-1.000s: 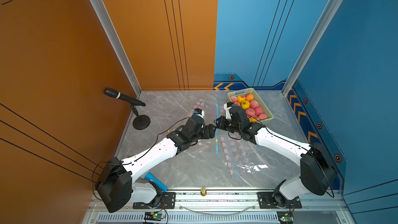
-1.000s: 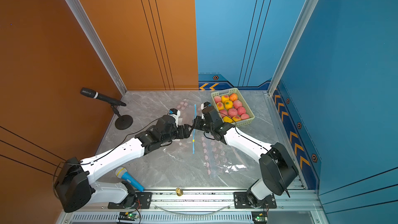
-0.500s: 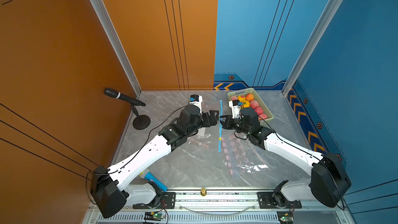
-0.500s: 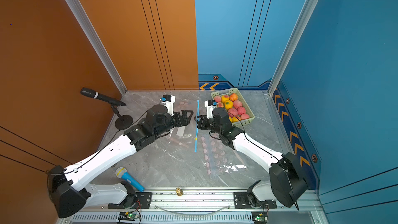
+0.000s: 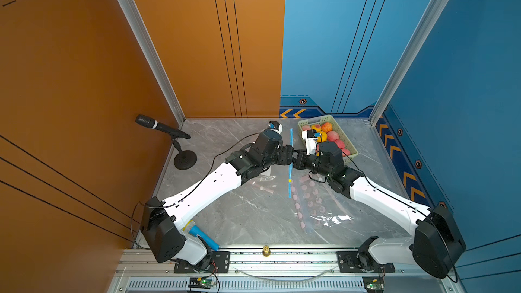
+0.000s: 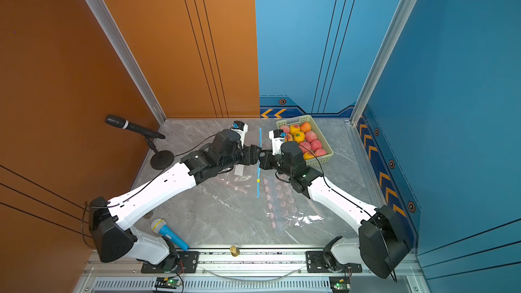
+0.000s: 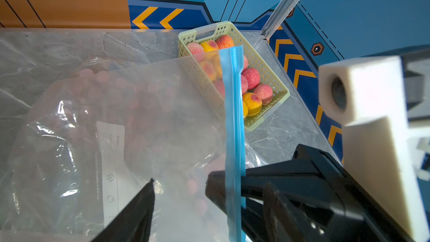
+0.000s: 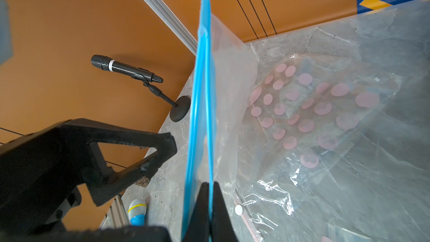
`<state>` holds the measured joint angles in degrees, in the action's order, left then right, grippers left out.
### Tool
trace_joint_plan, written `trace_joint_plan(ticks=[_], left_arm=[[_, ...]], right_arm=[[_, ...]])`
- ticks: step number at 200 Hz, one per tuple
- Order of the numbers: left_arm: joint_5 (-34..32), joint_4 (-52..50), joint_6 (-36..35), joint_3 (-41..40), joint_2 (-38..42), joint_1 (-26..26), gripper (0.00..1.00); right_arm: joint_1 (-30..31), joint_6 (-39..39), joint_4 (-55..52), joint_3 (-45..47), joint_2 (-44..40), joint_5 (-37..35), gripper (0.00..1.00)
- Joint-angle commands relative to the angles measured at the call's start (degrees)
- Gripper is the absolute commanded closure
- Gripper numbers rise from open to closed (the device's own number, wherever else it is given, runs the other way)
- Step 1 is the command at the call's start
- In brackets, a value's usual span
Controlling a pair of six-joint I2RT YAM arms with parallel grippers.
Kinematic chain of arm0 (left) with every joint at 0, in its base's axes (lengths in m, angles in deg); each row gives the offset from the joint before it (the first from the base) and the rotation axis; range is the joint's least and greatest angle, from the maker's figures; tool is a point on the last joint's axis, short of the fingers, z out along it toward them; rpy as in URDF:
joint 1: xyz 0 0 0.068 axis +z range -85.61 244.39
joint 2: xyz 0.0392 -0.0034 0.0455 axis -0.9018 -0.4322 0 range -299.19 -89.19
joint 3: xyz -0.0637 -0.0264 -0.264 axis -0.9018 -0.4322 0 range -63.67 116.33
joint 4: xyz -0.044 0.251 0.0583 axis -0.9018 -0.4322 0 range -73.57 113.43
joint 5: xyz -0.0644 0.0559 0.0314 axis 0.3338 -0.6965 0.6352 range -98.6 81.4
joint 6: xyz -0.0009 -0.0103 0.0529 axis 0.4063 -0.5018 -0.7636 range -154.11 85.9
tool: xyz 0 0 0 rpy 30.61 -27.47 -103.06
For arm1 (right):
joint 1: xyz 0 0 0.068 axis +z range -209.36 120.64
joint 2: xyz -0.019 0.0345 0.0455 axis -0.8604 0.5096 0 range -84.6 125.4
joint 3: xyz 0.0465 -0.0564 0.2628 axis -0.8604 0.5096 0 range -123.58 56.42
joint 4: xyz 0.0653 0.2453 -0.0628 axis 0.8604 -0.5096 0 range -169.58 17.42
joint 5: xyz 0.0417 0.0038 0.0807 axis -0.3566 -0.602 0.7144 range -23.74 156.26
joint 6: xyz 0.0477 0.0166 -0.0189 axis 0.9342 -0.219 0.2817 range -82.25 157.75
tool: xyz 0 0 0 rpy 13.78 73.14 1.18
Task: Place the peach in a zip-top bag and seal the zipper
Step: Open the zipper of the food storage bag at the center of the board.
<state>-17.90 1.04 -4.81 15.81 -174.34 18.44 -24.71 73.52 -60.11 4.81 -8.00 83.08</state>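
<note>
The task is at an early stage. None of the peaches (image 5: pixel 332 135) has left the basket (image 5: pixel 314 120) – they lie there in a heap, pink and yellow. The clear bag (image 5: pixel 318 204) shows no fruit inside.

What is done is the lifting of the bag's mouth. The right gripper (image 8: pixel 208 185) is pressed together on the blue zipper strip (image 5: pixel 290 184) and holds it on edge just beside the basket, while the film trails down to the tabletop (image 5: pixel 239 221). The left gripper (image 5: pixel 287 154) faces it from the side away from the basket, its jaws spread with the strip between them and nothing held. Opening the mouth, fetching a peach, dropping it in and running the zipper shut all seem to be left.

The tabletop is grey marbled stone, glossy under the film. A microphone (image 5: pixel 162 127) on a stand is well apart from the basket, at the orange wall (image 5: pixel 84 80); the basket itself sits in the corner by the blue wall (image 5: pixel 465 80).
</note>
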Motion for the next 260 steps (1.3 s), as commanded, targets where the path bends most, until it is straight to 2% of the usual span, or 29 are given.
trace_joint_plan(ticks=[1, 45, 81, 123, 156, 206, 223, 240, 250, 260], left_arm=[[-3.76, -4.53, -1.65, 1.79, -1.27, -0.5, 0.35], [-8.87, -5.64, -1.67, 3.19, -2.17, -0.53, 0.46], [-10.47, -5.95, -2.96, 5.32, -3.91, -1.11, 0.46], [-11.27, -7.46, -1.15, 5.05, -5.7, -0.98, 0.48], [-11.04, -7.84, 1.4, 3.18, -5.02, -0.4, 0.61], [-9.45, -7.85, 3.14, 1.11, -3.94, -0.18, 0.63], [-8.82, -7.58, 3.97, 0.68, -4.62, -0.27, 0.58], [-7.67, -7.13, 4.65, 0.5, -5.5, -0.25, 0.58], [-7.4, -7.02, 4.94, 0.5, -5.82, -0.23, 0.63], [-7.33, -6.89, 5.23, 0.46, -5.77, -0.19, 0.74]], right_arm=[[0.67, -1.64, 0.54, 0.21, -1.5, -0.91, 1.0], [2.51, -4.79, -3.73, -1.38, -1.14, -4.35, 1.0], [6.46, -9.25, -12.3, -5.86, 1.05, -11.78, 1.0], [8.6, -9.44, -14.29, -8.06, 2.27, -16.04, 1.0], [8.52, -9.14, -14.89, -8.15, 1.98, -19.31, 1.0], [8.02, -8.17, -13.91, -7.47, 2.3, -19.48, 1.0], [8.08, -8.04, -12.98, -7.53, 2.67, -18.69, 1.0], [8.63, -7.97, -12.56, -7.88, 3.11, -18.48, 1.0], [8.85, -7.97, -12.56, -8.14, 3.27, -18.71, 1.0], [8.98, -7.99, -12.63, -8.24, 3.38, -18.81, 1.0]])
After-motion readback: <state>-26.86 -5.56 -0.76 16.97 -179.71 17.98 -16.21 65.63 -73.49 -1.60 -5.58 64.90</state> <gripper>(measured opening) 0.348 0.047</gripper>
